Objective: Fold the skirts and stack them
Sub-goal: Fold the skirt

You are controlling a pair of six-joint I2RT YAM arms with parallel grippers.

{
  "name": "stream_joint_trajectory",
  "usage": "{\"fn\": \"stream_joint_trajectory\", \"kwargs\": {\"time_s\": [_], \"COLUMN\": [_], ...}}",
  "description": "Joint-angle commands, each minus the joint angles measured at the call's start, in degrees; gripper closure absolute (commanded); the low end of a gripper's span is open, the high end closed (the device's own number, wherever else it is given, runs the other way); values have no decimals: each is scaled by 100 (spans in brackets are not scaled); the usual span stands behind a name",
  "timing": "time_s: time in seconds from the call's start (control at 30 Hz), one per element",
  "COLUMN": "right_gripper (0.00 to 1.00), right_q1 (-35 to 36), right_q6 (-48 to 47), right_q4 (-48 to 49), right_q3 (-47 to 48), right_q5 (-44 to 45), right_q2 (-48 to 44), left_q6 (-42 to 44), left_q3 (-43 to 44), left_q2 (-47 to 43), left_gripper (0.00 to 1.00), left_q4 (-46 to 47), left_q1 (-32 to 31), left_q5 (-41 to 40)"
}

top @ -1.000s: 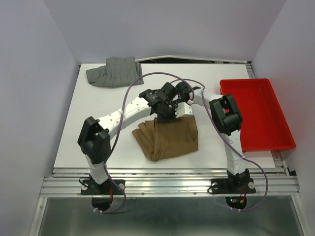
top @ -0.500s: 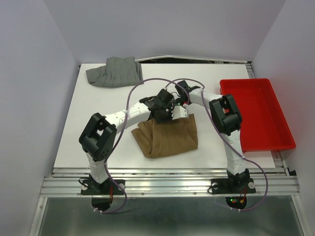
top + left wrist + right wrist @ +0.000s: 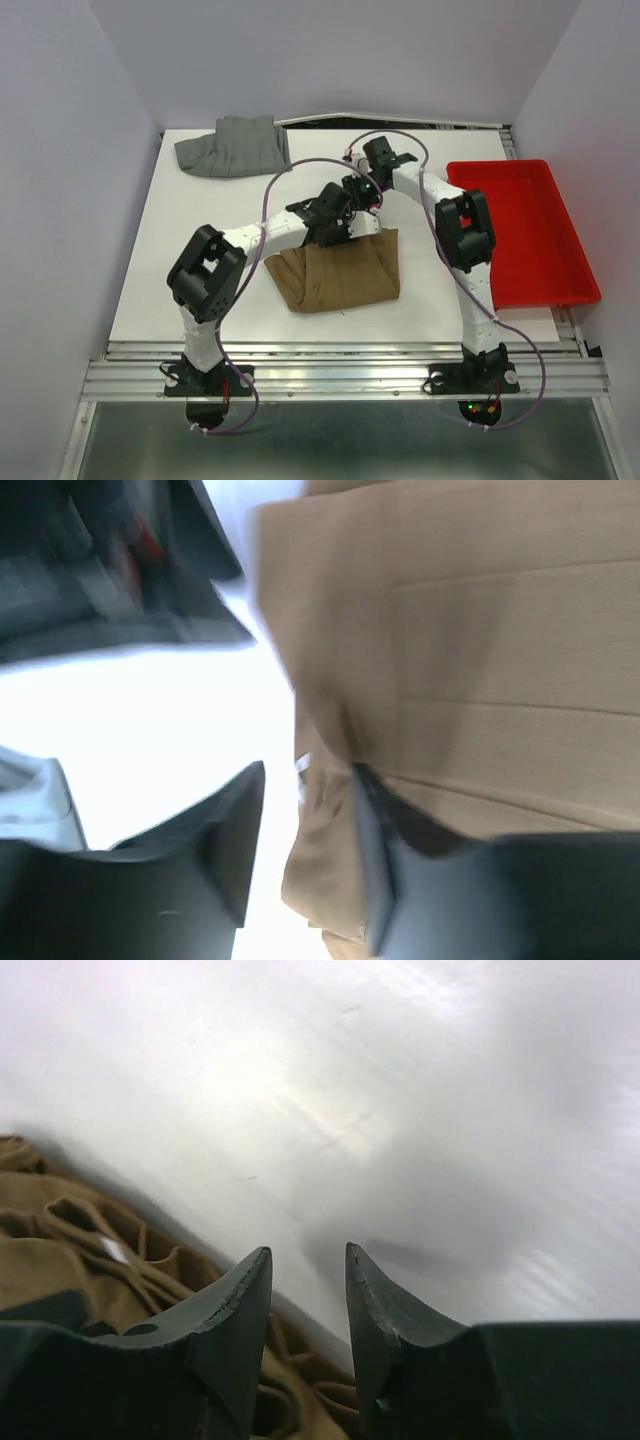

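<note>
Two skirts lie on the table (image 3: 200, 225): the brown skirt (image 3: 340, 272) folded at centre frame, the grey skirt (image 3: 235, 147) bunched at upper left. Released, the left pincer (image 3: 306, 780) straddles the brown skirt's edge. Slightly parted and empty, the right pincer (image 3: 307, 1258) hangs over the table beside it.

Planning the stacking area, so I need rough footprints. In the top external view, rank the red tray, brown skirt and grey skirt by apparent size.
1. red tray: clearly largest
2. brown skirt
3. grey skirt: looks smallest, but lies farther from the camera, so this last ranking is unsure
</note>
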Motion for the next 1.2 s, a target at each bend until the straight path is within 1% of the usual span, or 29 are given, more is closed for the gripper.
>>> {"fn": "stream_joint_trajectory", "kwargs": {"time_s": [0.0,0.03,0.07,0.13,0.17,0.2,0.23,0.27,0.3,0.33,0.37,0.4,0.43,0.47,0.5,0.53,0.57,0.6,0.67,0.73,0.77,0.8,0.87,0.97,1.07,1.17], "right_gripper": [57,55,54,53,53,52,52,52,52,52,52,52,52,51,48,47,45,43,40,34,29,28,26,25,25,25], "right_q1": [-380,-467,-529,-582,-582,-582,-582,-582,-582,-582,-530,-355,-232,48,51,320,436,585,587,587,587,587,587,640,640,640], "right_q6": [83,22,-144,-277,-382,-427,-488,-497,-497,-541,-576,-611,-647,-664,-656,-647,-629,-638,-664,-700,-743,-735,-691,-507,-296,-286], "right_q4": [79,70,53,53,44,-17,-78,-123,-158,-176,-184,-185,-193,-185,-185,-141,-123,-62,-79,-167,-184,-211,-220,-176,-123,-123], "right_q3": [480,524,585,595,569,560,533,490,306,183,51,-237,-397,-546,-705,-1019,-1170,-1442,-1637,-1734,-1743,-1743,-1708,-1542,-1340,-1058], "right_q5": [673,665,656,717,718,639,473,298,-87,-335,-511,-591,-601,-592,-557,-444,-399,-251,-179,-135,-83,-47,-12,102,269,480], "right_q2": [-89,-150,-299,-510,-763,-896,-1028,-1178,-1475,-1617,-1758,-1890,-2108,-2189,-2251,-2321,-2322,-2287,-2199,-2094,-2050,-1971,-1944,-1909,-1847,-1777], "left_q6": [-122,-218,-411,-710,-1077,-1281,-1518,-1772,-2236,-2484,-2756,-3290,-3582,-3890,-4180,-4731,-4945,-5600,-6114,-6553,-6669,-6810,-6925,-7100,-7206,-7259], "left_q3": [53,149,290,755,1053,1151,1187,1170,1065,934,767,418,249,-145,-148,-540,-744,-1155,-1492,-1966,-2116,-2457,-2670,-2908,-3057,-3172], "left_q2": [-533,-612,-795,-1016,-1252,-1385,-1517,-1675,-1989,-2149,-2508,-2676,-2835,-3123,-3239,-3336,-3485,-3539,-3531,-3443,-3391,-3373,-3381,-3180,-2838,-2574], "left_gripper": [43,38,36,24,22,20,9,5,2,2,2,2,2,2,2,2,5,10,19,23,23,23,23,23,27,29], "left_q4": [403,368,272,-52,-219,-525,-624,-729,-983,-1038,-1064,-1091,-1074,-1030,-995,-881,-828,-697,-686,-827,-853,-697,-582,-528,-450,-230], "left_q1": [48,83,127,293,373,470,697,821,970,1128,1443,1611,1796,2198,2393,2561,2728,3060,3291,3388,3388,3397,3485,3642,3687,3679], "left_q5": [-561,-623,-624,-537,-449,-335,-90,34,218,403,605,711,1008,1202,1387,1546,1965,2265,2399,2635,2646,2620,2462,2339,2277,2478]}}
